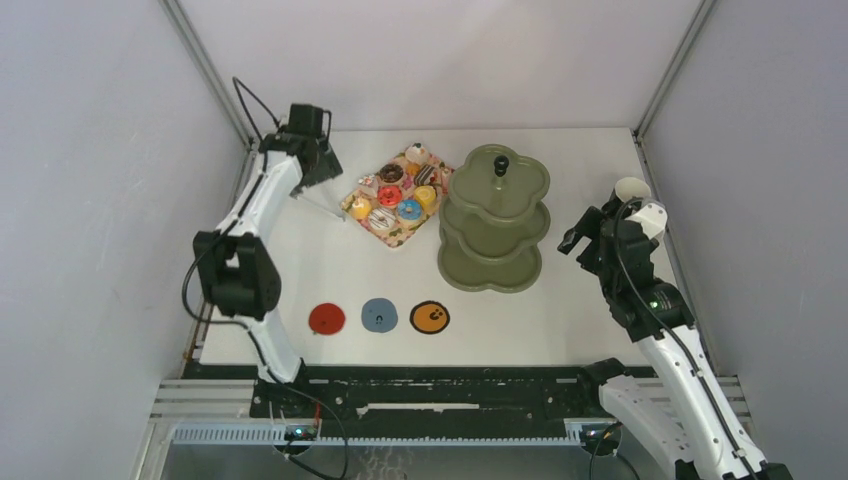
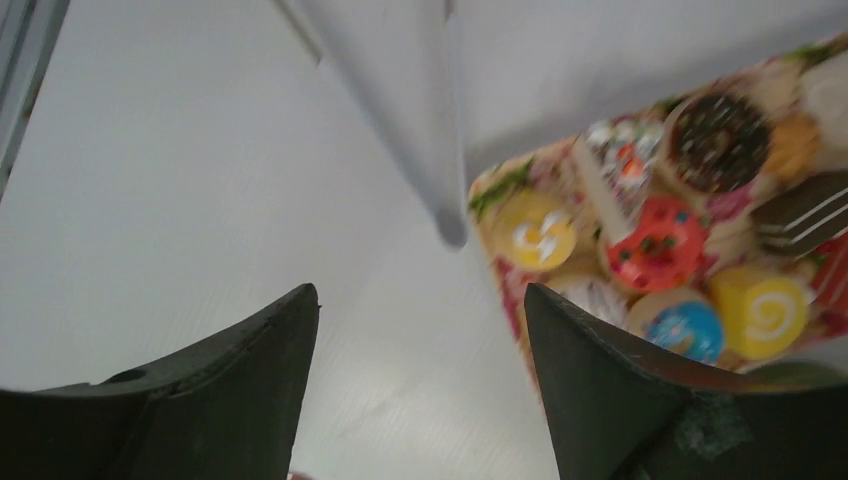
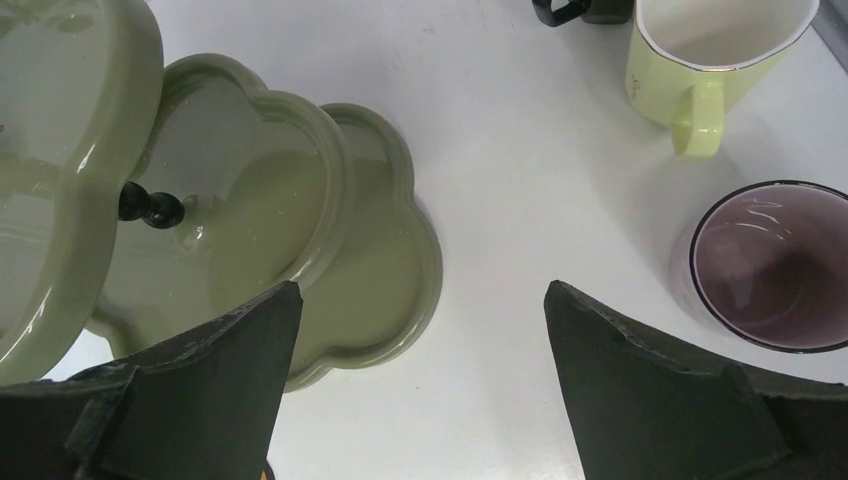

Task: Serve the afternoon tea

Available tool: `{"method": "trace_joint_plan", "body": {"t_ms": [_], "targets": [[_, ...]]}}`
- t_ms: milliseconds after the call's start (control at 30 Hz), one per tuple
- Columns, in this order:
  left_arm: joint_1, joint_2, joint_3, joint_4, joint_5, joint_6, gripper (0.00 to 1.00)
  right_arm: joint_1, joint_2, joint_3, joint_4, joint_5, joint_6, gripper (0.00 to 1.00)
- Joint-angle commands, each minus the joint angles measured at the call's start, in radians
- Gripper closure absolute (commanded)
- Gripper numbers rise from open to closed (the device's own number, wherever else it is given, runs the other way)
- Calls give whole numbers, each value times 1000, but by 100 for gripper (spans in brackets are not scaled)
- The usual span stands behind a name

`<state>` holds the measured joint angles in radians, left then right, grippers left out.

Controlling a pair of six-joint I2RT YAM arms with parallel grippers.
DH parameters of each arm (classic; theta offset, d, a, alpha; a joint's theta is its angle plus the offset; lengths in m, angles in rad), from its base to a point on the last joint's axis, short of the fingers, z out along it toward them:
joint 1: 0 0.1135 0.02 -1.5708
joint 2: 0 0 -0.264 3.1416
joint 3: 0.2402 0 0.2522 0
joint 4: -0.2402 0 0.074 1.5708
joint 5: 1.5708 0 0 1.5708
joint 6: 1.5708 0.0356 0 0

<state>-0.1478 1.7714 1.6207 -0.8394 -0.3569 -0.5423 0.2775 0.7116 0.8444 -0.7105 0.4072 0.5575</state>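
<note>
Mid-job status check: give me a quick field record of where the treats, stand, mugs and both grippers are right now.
stand: three tiers, all bare
treats: all on the pink floral tray, left of the stand
mugs: yellow-green mug and purple mug on the table, right of the stand
coasters: red coaster, blue coaster, orange coaster in a near row, nothing on them
left gripper: open, empty, beside the tray
right gripper: open, empty, between stand and mugs

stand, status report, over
Left gripper open, empty, beside tray. Right gripper open, empty, near stand. Stand tiers bare; treats on tray. Nothing blocking.
</note>
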Motion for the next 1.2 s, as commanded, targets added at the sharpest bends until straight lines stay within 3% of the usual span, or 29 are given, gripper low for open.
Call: {"method": "trace_joint_plan", "body": {"t_ms": [0, 133, 300, 667, 1167], "targets": [[62, 209, 313, -50, 76, 59, 25, 6, -20, 5, 31, -13, -29, 1], [89, 392, 541, -96, 115, 87, 39, 6, -51, 8, 4, -9, -24, 1], [117, 559, 689, -120, 165, 105, 42, 6, -72, 7, -22, -11, -22, 2], [120, 637, 640, -100, 165, 134, 54, 8, -52, 7, -45, -16, 2, 2], [132, 667, 580, -84, 218, 156, 57, 9, -12, -4, -23, -41, -11, 2]]}}
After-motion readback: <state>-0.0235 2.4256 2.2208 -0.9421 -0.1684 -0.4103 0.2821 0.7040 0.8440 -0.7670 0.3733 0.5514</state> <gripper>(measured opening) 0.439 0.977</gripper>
